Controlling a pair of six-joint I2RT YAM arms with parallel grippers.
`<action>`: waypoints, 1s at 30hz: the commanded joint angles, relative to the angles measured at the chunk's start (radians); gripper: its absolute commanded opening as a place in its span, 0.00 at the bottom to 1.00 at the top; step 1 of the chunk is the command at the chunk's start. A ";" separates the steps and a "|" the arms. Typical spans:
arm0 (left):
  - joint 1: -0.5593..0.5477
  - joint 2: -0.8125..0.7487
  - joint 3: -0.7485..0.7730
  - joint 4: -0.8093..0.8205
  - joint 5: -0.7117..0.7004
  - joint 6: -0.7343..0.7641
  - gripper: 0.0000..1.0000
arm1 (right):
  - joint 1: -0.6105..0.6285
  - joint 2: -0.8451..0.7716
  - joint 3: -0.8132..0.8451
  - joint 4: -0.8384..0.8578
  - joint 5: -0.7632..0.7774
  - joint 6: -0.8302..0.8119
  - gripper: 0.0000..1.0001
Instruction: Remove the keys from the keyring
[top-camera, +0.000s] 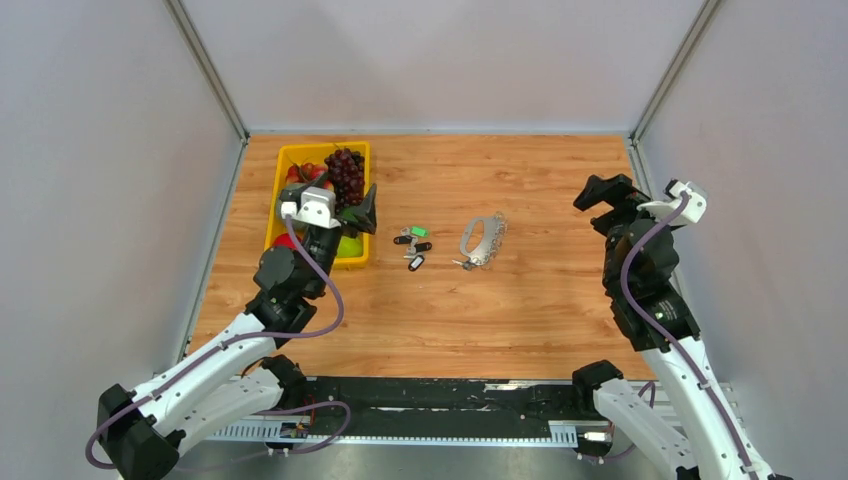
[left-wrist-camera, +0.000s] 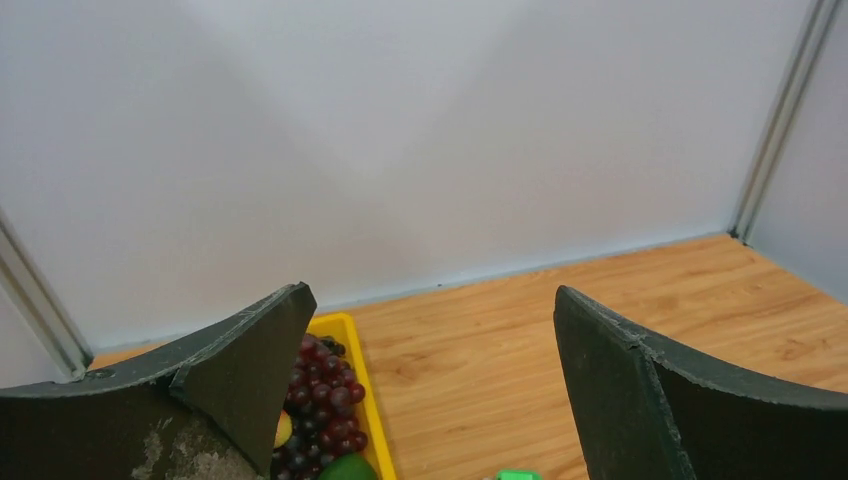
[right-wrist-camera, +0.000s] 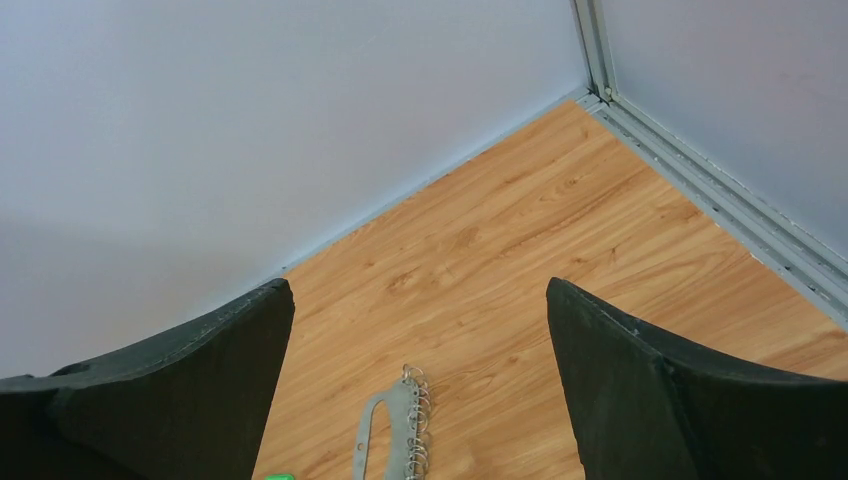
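On table (top-camera: 520, 300), keyring (top-camera: 478, 241) runs near-to-far

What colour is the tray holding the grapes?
Yellow; the tray shows best in the top external view.

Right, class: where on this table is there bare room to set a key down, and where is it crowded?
Free: the bare table between the keyring and the right hand, and the broad strip between the keys and the near edge. Crowded: the far left, with the yellow tray of fruit and the left hand at its edge.
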 joint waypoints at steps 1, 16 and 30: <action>-0.004 -0.010 0.009 -0.004 0.130 0.027 1.00 | 0.001 0.029 0.015 0.003 -0.008 0.027 1.00; -0.007 0.033 0.052 -0.090 0.001 0.095 1.00 | 0.000 0.243 -0.045 0.030 -0.295 0.024 0.90; -0.007 0.109 0.132 -0.226 -0.076 0.067 1.00 | 0.030 0.687 -0.007 0.041 -0.439 0.179 0.67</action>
